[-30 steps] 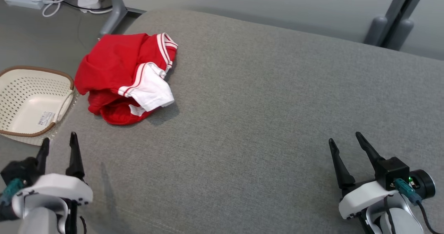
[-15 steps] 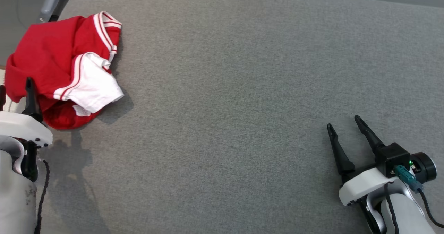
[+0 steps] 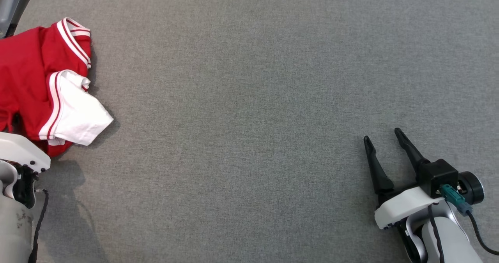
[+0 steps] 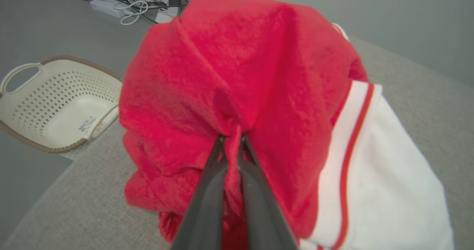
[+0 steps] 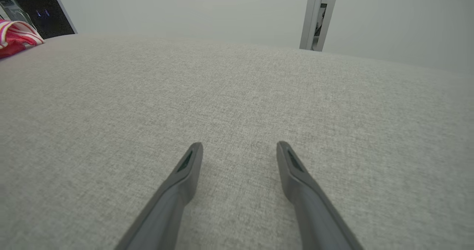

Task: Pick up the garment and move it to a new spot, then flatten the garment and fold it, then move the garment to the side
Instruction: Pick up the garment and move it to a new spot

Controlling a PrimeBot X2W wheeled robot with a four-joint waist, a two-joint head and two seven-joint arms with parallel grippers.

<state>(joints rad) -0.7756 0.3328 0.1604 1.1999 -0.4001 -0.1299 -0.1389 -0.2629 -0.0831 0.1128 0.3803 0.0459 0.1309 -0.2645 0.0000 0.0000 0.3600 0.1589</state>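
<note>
Looking down on a cushion [image 3: 249, 99], with a garment [image 3: 31, 80] lying at its far left edge. Gripping a fold of that garment from the near side: the left gripper [image 4: 230, 137]. Sitting well apart at the near right, over bare cushion: the right gripper [image 3: 382, 135]. Standing on the floor left of the cushion: a basket [image 4: 44, 94], with cables [image 4: 126, 5] lying behind it.

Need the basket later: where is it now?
In the left wrist view the basket sits at the left, beside the edge of the grey cushion, left of the red garment.
</note>
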